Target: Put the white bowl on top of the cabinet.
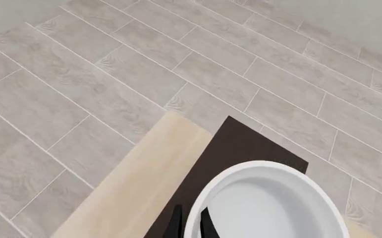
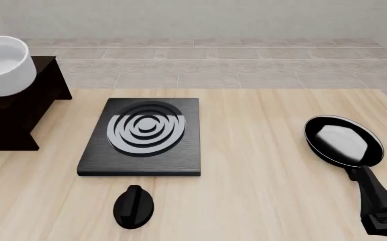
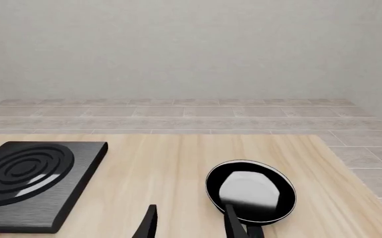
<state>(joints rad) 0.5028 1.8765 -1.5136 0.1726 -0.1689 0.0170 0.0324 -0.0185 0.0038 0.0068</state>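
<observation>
Left gripper (image 1: 189, 224): two dark finger tips show in the left wrist view, straddling the rim of the white bowl (image 1: 270, 208), one outside the wall, one inside. It looks clamped on the rim; in the front view only a sliver of dark finger shows at the frame's left edge beside the bowl (image 2: 2, 65).

Bowl sits high at far left, over the cabinet (image 2: 16, 113). In the wrist view the dark cabinet top (image 1: 234, 148) lies directly under the bowl. Whether the bowl's base touches the top or hangs just above cannot be told.

Judgement: the move left is straight down and release; the bowl lies below and ahead of the left fingers, already over its target.

Right gripper (image 3: 191, 223): fingers apart, holding nothing, low at the near right, close behind the frying pan (image 2: 344, 140). Well away from the bowl, with the stove plate (image 2: 143, 135) and a loose black knob (image 2: 133, 206) between.
</observation>
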